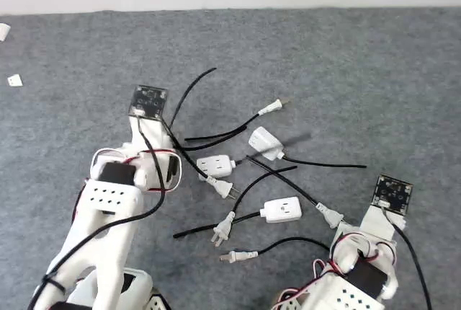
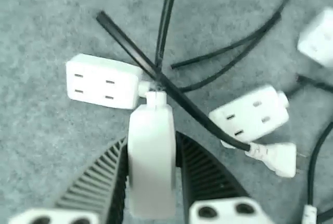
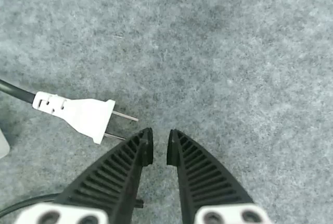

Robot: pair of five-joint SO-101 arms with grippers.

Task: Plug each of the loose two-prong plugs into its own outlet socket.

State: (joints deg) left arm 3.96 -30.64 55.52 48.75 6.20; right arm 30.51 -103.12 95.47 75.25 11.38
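Observation:
My left gripper point(image 2: 151, 141) is shut on a white outlet. Its cable end sits right at the cable end of another white outlet point(image 2: 103, 82) whose slots face up. Whether the two touch I cannot tell. A third outlet point(image 2: 250, 112) lies just beyond, with a loose plug point(image 2: 276, 157) beside it. From above, three outlets point(image 1: 215, 166) point(image 1: 265, 140) point(image 1: 282, 210) lie mid-table among loose plugs point(image 1: 272, 107) point(image 1: 223, 229) point(image 1: 235, 256). My right gripper point(image 3: 159, 148) hovers low over the mat, open by a narrow gap and empty, beside a white plug point(image 3: 78, 114).
Black cables point(image 1: 288, 173) cross each other between the outlets and run under the left arm point(image 1: 108, 195). The right arm point(image 1: 360, 270) sits folded at the near right edge. Bare grey mat point(image 1: 346, 58) spreads across the far side. Two small white scraps point(image 1: 14, 79) lie far left.

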